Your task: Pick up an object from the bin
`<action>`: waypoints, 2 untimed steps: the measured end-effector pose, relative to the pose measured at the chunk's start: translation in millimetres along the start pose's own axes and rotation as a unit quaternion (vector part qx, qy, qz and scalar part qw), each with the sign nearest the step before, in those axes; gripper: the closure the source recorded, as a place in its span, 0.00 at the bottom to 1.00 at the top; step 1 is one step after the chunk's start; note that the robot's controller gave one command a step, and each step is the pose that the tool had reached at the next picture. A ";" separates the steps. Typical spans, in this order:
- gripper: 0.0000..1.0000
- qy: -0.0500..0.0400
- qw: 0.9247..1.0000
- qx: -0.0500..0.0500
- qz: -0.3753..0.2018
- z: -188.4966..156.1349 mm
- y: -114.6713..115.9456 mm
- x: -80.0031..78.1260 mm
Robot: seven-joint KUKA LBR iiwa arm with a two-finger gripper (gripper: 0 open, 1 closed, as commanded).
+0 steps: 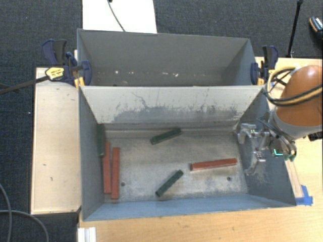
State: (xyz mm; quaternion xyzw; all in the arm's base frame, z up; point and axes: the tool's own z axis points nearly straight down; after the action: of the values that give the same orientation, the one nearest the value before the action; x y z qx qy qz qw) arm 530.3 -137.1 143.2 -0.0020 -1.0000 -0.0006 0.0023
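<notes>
By the bin's (166, 107) right wall, the pincer (254, 164) hangs near a red bar (213, 164), whether released or clenched unclear, so the pick seems not yet made.

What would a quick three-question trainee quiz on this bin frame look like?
1. True or false: the gripper is over the left side of the bin.
2. Which thing lies nearest the gripper? A) the red bar right of centre B) the green bar by the back wall C) the green bar near the front wall
3. How many red bars lie in the bin?

Key:
1. False; it is by the right wall.
2. A.
3. Three: two side by side along the left wall, and one right of centre.
</notes>
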 end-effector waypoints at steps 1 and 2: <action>0.00 -0.001 0.999 0.000 -0.046 74.9 20.1 -21.0; 1.00 -0.004 0.999 0.001 -0.048 70.9 18.3 -22.0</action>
State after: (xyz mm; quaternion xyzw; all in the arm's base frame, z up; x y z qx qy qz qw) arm 552.1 -118.7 72.3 0.0463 -0.9989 0.0004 -0.0015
